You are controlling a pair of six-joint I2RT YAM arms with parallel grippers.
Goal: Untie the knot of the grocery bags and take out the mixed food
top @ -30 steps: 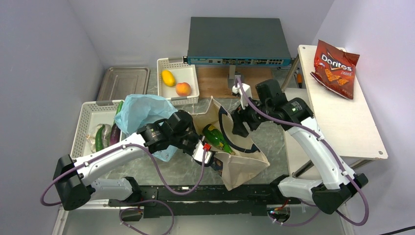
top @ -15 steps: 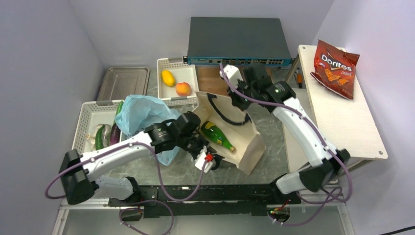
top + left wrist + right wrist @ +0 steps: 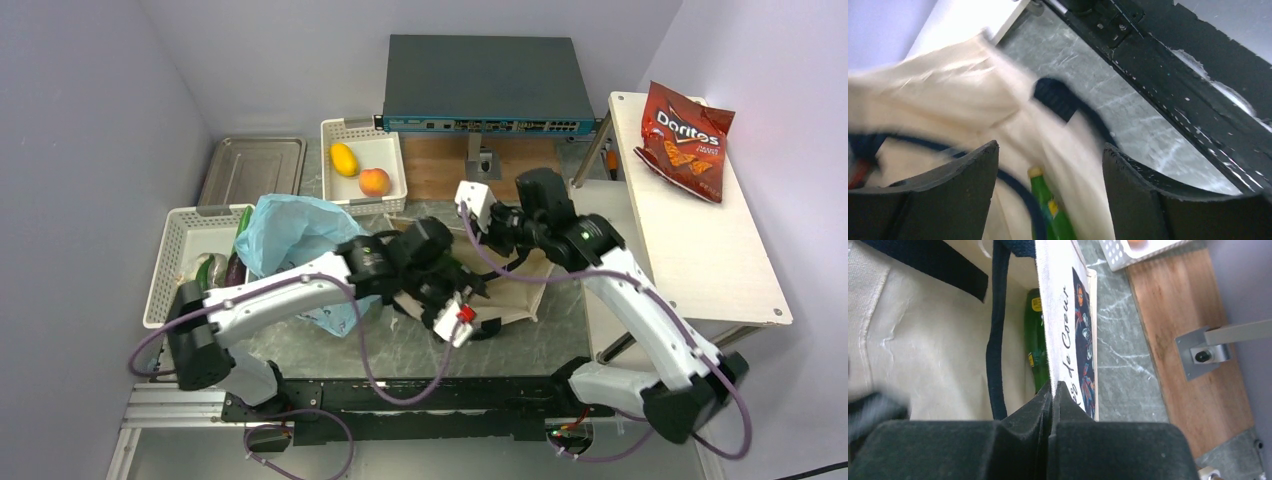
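Seen from overhead, two robot arms met over a beige cloth tote [image 3: 512, 296] lying slumped on a marble-patterned table [image 3: 385, 350]. The right gripper [image 3: 1050, 390] was pinched tight on the tote's printed rim, its fingers closed with only the cloth edge between them. The left gripper [image 3: 1049, 150] hung with its fingers spread apart and nothing held, just above the tote's mouth, where a green bottle [image 3: 1048, 212] and a dark strap [image 3: 1060, 100] showed, slightly blurred. The blue plastic bag [image 3: 290, 228] sat crumpled to the left, pressed against the left arm; no knot could be made out on it. Food was spread around: a yellow fruit [image 3: 343, 158] and an orange fruit [image 3: 374, 181] in a white basket [image 3: 385, 140], a cucumber [image 3: 204, 281] and an aubergine [image 3: 235, 272] in a second basket [image 3: 172, 250], and a red chip bag [image 3: 686, 126] on a side board [image 3: 700, 250]. The likely risks were these. A pull on the pinched rim could tip the tote and let the bottle slide out onto the table. The open left fingers could snag the strap rather than the bottle. The left arm, resting against the thin plastic bag, could drag or tear it in swinging away.
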